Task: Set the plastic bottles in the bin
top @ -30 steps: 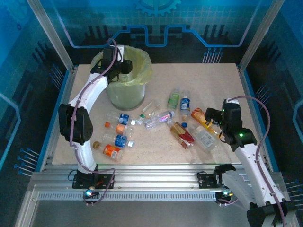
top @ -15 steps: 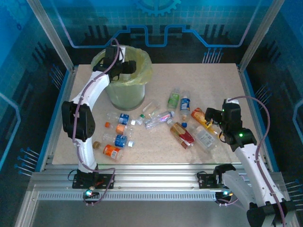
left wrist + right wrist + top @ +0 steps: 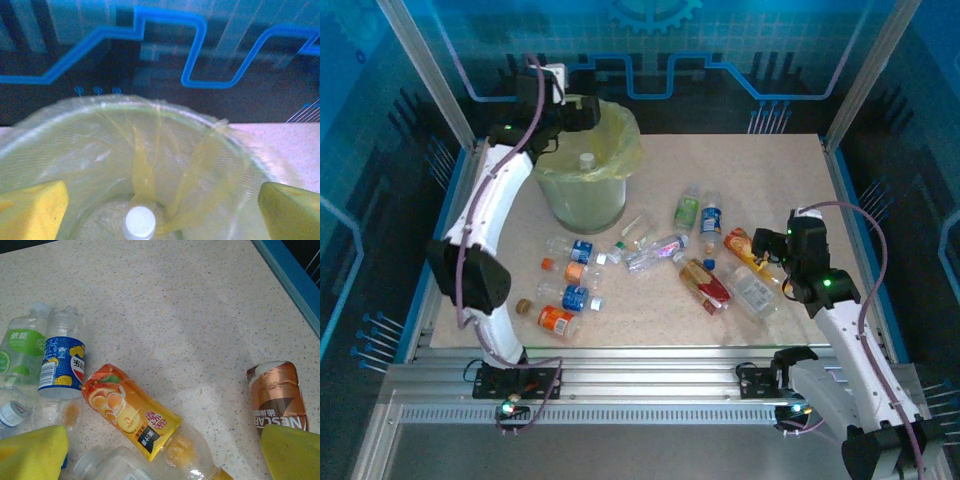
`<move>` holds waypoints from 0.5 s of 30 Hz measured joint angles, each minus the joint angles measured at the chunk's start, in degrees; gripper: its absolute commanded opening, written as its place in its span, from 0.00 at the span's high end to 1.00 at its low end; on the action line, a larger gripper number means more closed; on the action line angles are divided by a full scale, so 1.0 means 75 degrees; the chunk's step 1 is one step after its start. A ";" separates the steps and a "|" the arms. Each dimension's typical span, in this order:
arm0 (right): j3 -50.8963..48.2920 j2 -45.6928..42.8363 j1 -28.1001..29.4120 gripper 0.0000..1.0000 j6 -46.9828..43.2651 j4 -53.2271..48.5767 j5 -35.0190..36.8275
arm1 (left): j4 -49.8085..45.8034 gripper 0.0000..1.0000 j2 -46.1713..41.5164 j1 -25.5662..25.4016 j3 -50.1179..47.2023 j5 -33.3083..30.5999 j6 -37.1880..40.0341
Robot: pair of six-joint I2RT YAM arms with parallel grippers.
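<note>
While the left gripper (image 3: 160, 206) gapes empty over the round pale-green bag-lined plastic bin (image 3: 582, 205), white-capped clear bottle (image 3: 139, 223) inside it, labelled plastic bottles (image 3: 705, 283) strewn beside the bin, right gripper (image 3: 162, 452) spread above them.

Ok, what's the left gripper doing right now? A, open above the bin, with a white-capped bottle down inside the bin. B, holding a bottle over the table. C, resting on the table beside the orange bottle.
A: the left gripper hangs open over the bin, nothing between its fingers, and a white-capped bottle lies inside the bin below it.
</note>
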 measured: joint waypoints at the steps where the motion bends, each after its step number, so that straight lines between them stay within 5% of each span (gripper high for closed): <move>1: 0.0000 0.0006 0.0000 0.00 -0.0003 -0.0003 0.0003 | -0.0009 0.01 -0.0323 0.0000 -0.0082 -0.0026 -0.0073; 8: 0.0012 0.0178 0.0000 0.00 -0.0006 0.0050 0.0125 | 0.0006 0.01 -0.3343 0.0000 -0.2043 -0.0251 -0.0819; 15: 0.0256 0.0364 0.0000 0.00 -0.0006 -0.0032 0.0350 | -0.1102 0.01 -0.5890 0.0000 -0.5024 -0.0737 -0.2739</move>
